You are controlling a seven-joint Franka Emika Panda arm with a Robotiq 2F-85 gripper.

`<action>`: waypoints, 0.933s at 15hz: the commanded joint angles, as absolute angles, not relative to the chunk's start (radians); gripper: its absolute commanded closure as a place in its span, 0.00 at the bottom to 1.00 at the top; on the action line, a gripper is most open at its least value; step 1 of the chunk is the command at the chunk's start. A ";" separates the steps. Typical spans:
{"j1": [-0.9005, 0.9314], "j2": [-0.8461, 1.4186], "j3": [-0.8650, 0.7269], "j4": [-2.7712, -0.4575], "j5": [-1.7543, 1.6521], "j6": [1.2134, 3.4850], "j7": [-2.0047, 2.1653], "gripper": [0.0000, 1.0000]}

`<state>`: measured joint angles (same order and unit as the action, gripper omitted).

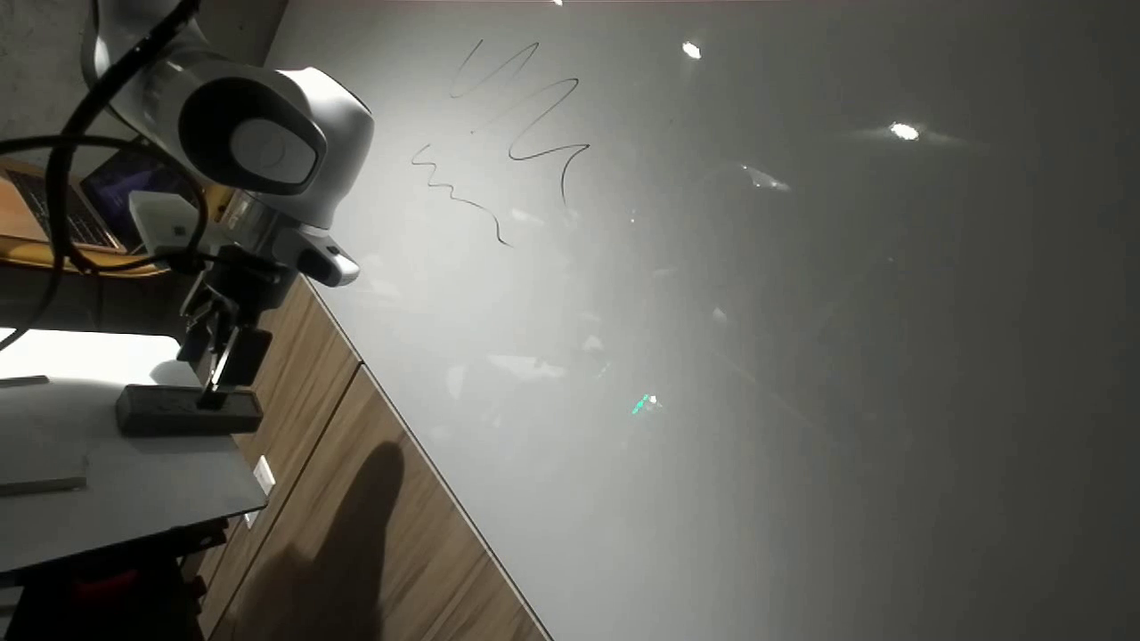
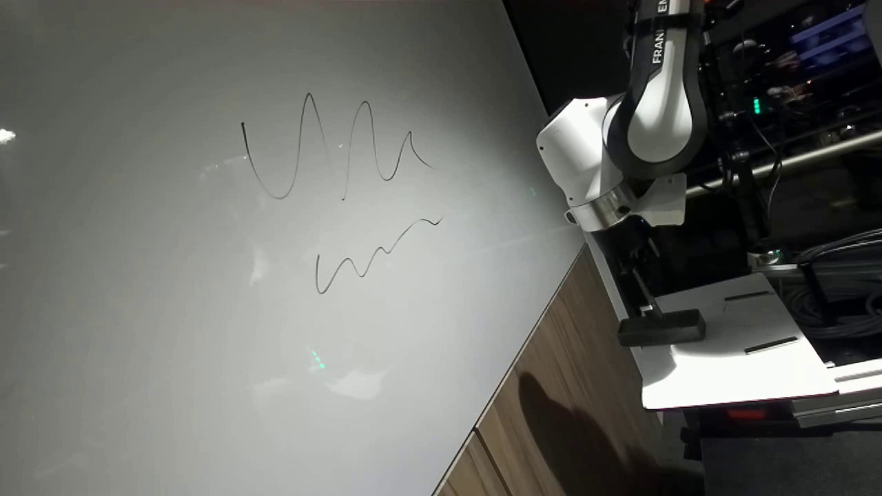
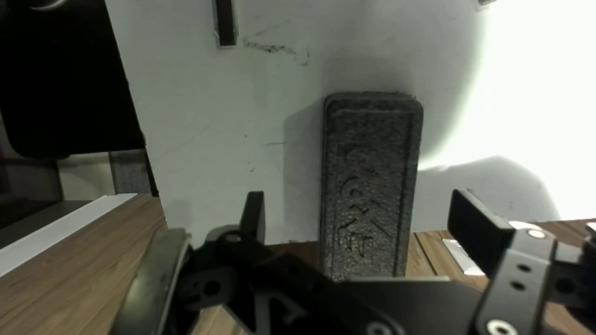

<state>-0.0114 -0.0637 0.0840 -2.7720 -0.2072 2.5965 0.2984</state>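
A dark grey oblong block, like a whiteboard eraser (image 3: 370,139), lies on a pale panel (image 3: 223,116), one end jutting past its edge. Faint marks are scratched in its top in the wrist view. My gripper (image 3: 358,201) stands open around it, a finger (image 3: 475,228) on either side with a gap showing between each pad and the block. In both exterior views the gripper (image 1: 218,361) points down at the eraser (image 1: 156,411); one fingertip overlaps its side there, and I cannot tell whether they touch. The eraser (image 2: 679,327) is partly covered by that finger.
A big glossy whiteboard (image 1: 757,312) bears several black wavy lines (image 1: 548,116). Wood panelling (image 2: 579,386) runs below it. A laptop (image 1: 71,209) and loose black cables (image 1: 67,178) are near the arm. Dark slots (image 3: 226,23) cut the pale panel; a white plate (image 3: 463,258) sits on the wood.
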 commanded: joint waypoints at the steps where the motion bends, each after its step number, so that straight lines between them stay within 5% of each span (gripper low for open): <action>1: -0.008 -0.037 0.070 -2.766 -0.237 2.637 0.306 0.00; 12: 0.009 0.067 0.045 -2.716 -0.231 2.688 0.300 0.00; 13: 0.011 0.067 0.043 -2.713 -0.231 2.685 0.300 0.25; 14: 0.014 0.068 0.040 -2.711 -0.228 2.683 0.298 0.26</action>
<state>-0.0047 0.0546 0.0653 -2.7258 -0.2109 2.6716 0.2976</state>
